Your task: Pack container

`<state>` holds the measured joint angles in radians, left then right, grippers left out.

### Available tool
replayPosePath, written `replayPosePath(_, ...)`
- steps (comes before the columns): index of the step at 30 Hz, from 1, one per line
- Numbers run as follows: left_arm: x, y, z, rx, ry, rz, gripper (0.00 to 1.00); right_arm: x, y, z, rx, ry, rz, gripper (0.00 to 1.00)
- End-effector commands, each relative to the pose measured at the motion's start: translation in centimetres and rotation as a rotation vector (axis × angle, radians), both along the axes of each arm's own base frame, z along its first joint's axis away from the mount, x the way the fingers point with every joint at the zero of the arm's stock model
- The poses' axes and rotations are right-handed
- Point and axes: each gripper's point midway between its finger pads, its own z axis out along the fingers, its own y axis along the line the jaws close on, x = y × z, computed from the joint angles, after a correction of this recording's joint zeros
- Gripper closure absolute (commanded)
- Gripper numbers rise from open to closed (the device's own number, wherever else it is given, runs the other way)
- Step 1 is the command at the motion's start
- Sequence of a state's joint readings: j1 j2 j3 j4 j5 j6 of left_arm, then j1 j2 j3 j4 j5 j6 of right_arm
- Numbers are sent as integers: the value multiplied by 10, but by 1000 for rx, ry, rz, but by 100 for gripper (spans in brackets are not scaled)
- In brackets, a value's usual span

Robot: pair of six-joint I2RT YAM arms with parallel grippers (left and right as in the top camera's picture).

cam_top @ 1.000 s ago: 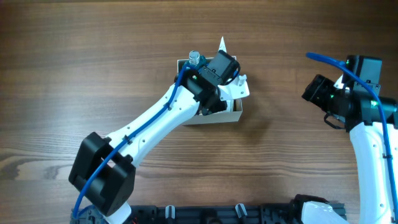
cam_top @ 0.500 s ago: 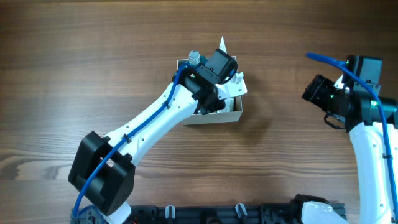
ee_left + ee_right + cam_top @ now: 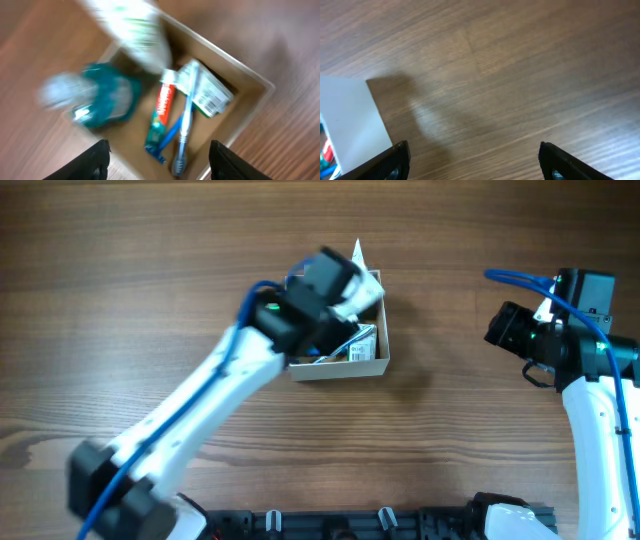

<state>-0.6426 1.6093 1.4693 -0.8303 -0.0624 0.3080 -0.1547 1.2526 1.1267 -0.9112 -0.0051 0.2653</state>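
The left gripper (image 3: 161, 164) hangs wide open and empty over the container (image 3: 340, 368), mid-table with a toothbrush (image 3: 186, 115) and toothpaste tube (image 3: 160, 115) inside, so packing looks nearly done and the next move likely calls for lifting clear without snagging a wall.

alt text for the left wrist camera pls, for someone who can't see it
Blurry view down into an open cardboard box holding a red and green tube, a blue toothbrush, a white-green packet and a blurred teal item. The left claw hangs open above it, holding nothing.
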Motion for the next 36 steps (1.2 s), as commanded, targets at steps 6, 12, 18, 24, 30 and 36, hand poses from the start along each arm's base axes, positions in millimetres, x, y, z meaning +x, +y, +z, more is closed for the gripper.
replayPosePath(6, 59, 130, 25, -263, 32, 695, 0, 33, 32, 22, -67, -145, 265, 16)
replayPosePath(12, 72, 190, 26, -325, 24, 911, 0, 56, 37, 14, -82, -168, 282, 0)
replayPosePath(18, 71, 209, 23, -332, 36, 977, 0, 68, 34, 15, -66, -200, 231, 0)
replayPosePath(24, 60, 205, 29, -335, 55, 948, 0, 57, 34, 40, -102, -260, 258, 1)
replayPosePath(30, 38, 200, 63, -382, 4, 874, 0, 27, 29, 101, -165, -436, 224, 1)
replayPosePath(36, -10, 206, 87, -449, -104, 856, 0, -16, 28, 128, -191, -562, 191, 2)
